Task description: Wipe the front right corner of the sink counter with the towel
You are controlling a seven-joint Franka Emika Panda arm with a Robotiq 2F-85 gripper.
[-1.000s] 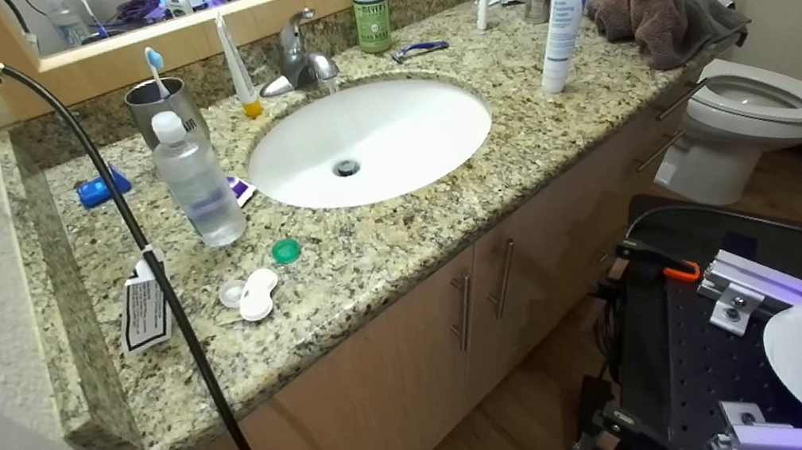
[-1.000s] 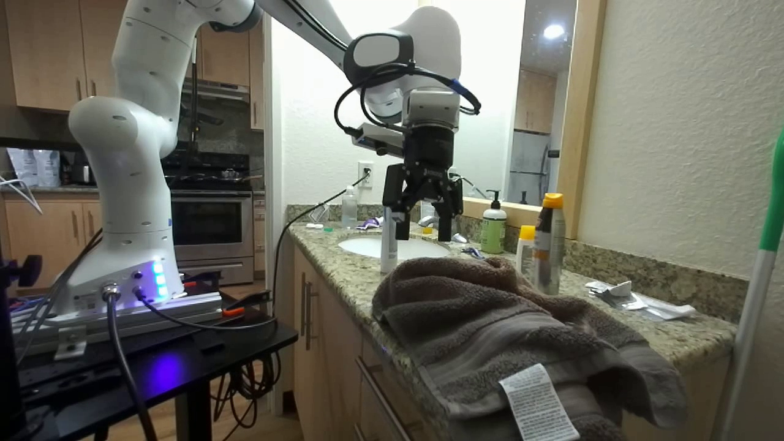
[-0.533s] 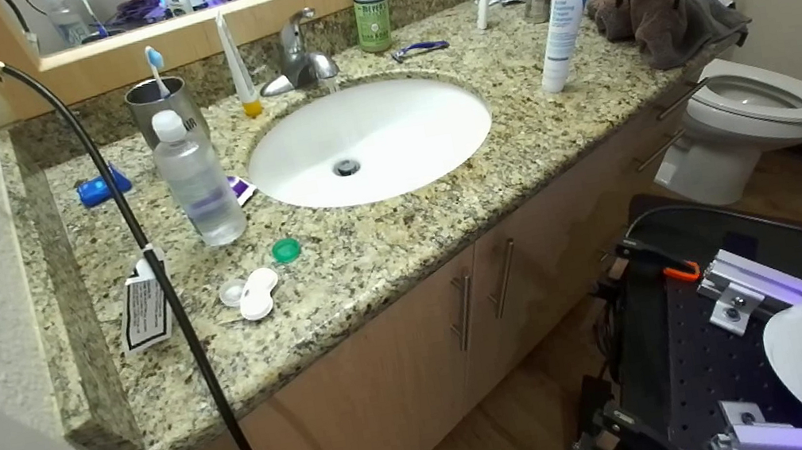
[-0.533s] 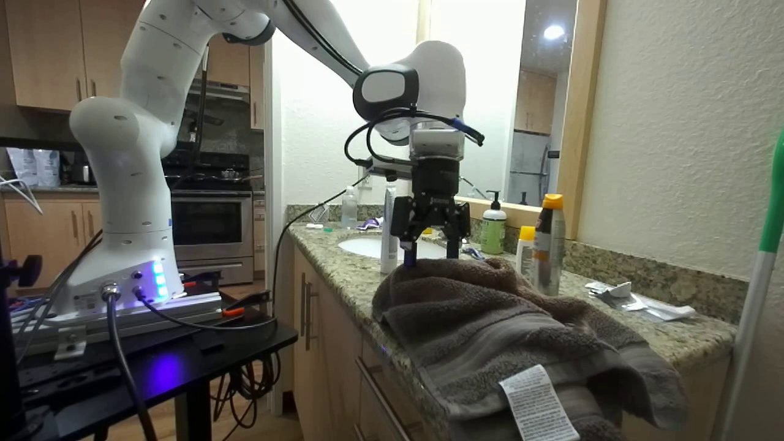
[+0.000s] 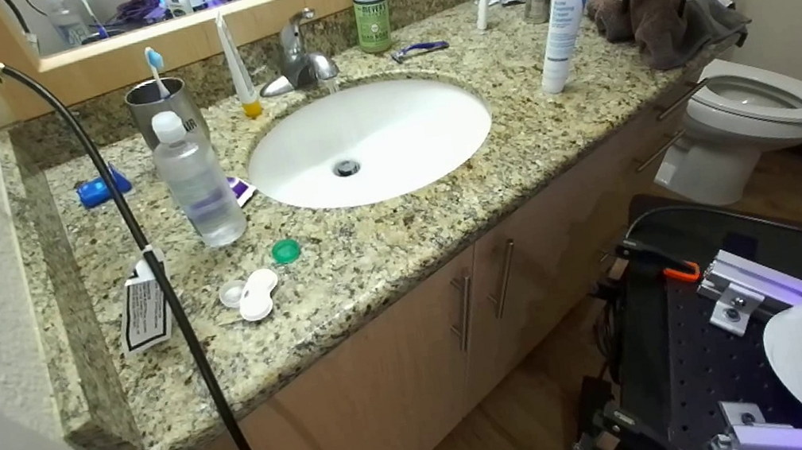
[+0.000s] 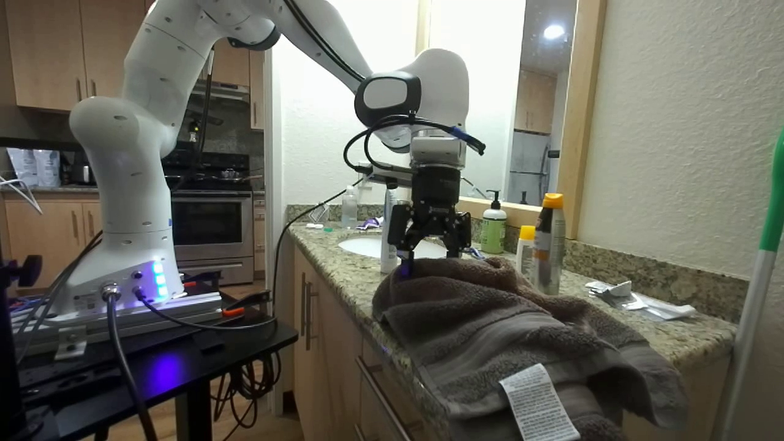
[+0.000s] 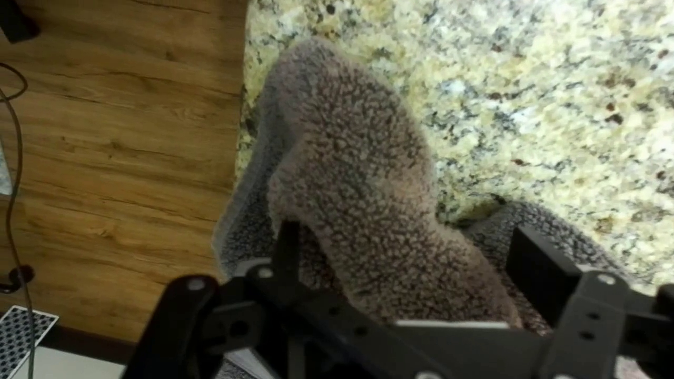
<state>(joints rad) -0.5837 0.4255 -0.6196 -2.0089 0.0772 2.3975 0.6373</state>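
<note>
The grey-brown towel [image 5: 667, 38] lies bunched on the far end of the granite sink counter [image 5: 375, 261]. In an exterior view the towel [image 6: 520, 331] is large in front and hangs over the counter's front edge, with a white label on it. My gripper [image 6: 430, 257] points down at the towel's raised fold, its fingertips at the cloth. In the wrist view the gripper [image 7: 414, 252] is open, with its fingers wide apart on either side of a brown fold of the towel [image 7: 363, 158]. The left fingertip is partly hidden against the cloth.
A white CeraVe tube [image 5: 563, 30] stands close beside the gripper. A spray can [image 6: 549, 245] and a yellow-capped bottle [image 6: 525, 251] stand behind the towel. The sink [image 5: 425, 120], soap bottle [image 5: 372, 14], razor [image 5: 420, 50] and clear bottle [image 5: 200, 184] are farther along the counter.
My gripper has come down from above the towel to its fold, most of it in the first half second, then slightly lower. The towel has not visibly moved.
</note>
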